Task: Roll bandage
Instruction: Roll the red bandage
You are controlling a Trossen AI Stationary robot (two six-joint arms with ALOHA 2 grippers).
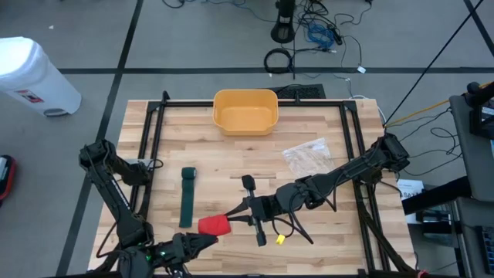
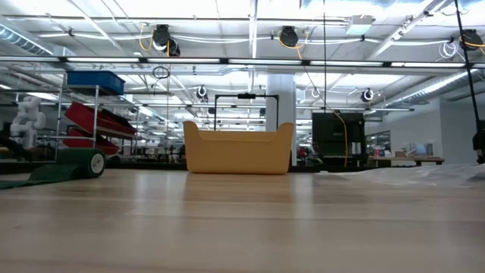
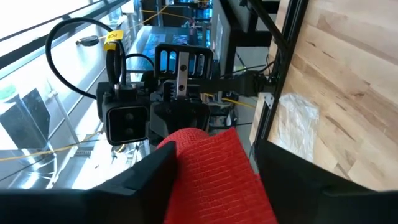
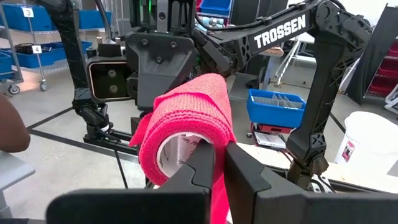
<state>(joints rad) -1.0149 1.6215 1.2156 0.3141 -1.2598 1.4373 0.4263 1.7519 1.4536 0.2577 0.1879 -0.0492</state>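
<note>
A red bandage roll (image 1: 214, 225) hangs in the air over the table's near edge, between my two grippers. My left gripper (image 3: 214, 168) comes at it from the near left, one finger on each side of the roll (image 3: 211, 180). My right gripper (image 4: 219, 163) comes from the right and is shut on the end of the roll (image 4: 186, 118) that faces it. A green bandage (image 1: 187, 199) lies flat on the wood left of centre, its rolled end (image 2: 93, 163) toward the far side. My left gripper has the roll's curved sides (image 3: 180, 155) between its two fingers, one finger on each side. The fingers lie level and come from the near left, along the roll's axis. The roll is clear of the table. My right gripper pinches the roll's wall (image 4: 214, 146) at the open end, one finger at the hollow core and the other outside. Red cloth (image 4: 216, 196) shows in the gap between the fingers. They lie level, coming from the table's right. The roll is lifted clear, its axis level.
A yellow bin (image 1: 245, 110) stands at the far middle. A clear plastic bag (image 1: 307, 154) lies right of centre. A black frame (image 1: 154, 139) runs along the table's left, far and right edges.
</note>
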